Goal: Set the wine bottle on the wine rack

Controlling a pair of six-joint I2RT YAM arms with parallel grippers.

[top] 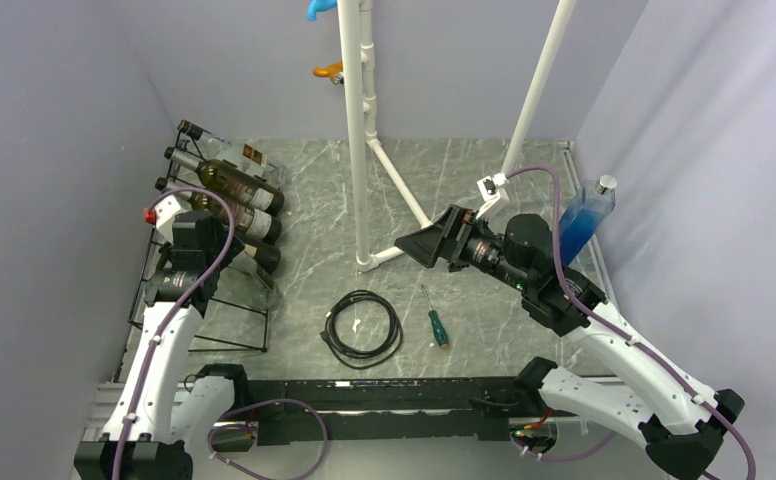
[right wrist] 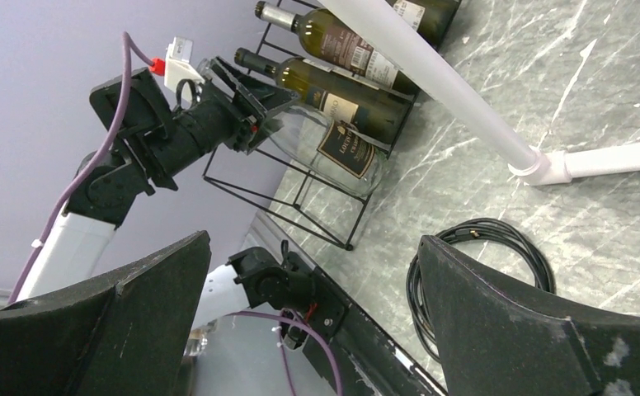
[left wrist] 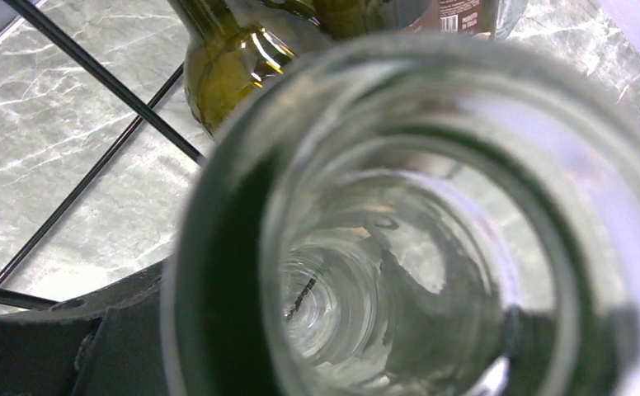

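The black wire wine rack (top: pixel 232 322) stands at the left wall and holds three dark green bottles (top: pixel 234 185) on its upper tiers. My left gripper (top: pixel 226 258) is shut on the neck end of a clear wine bottle with a dark label (right wrist: pixel 337 150). The bottle lies slanted on a lower tier of the rack (right wrist: pixel 300 198). In the left wrist view the clear glass (left wrist: pixel 399 247) fills the frame and hides all but one finger, with rack bars (left wrist: pixel 94 74) behind. My right gripper (top: pixel 419 245) is open and empty in mid-air, with nothing between its fingers (right wrist: pixel 119 330).
A white pipe frame (top: pixel 359 130) stands mid-table, its foot near my right gripper. A coiled black cable (top: pixel 364 325) and a green-handled screwdriver (top: pixel 436 325) lie on the marble top. A blue bottle (top: pixel 584 215) leans at the right wall.
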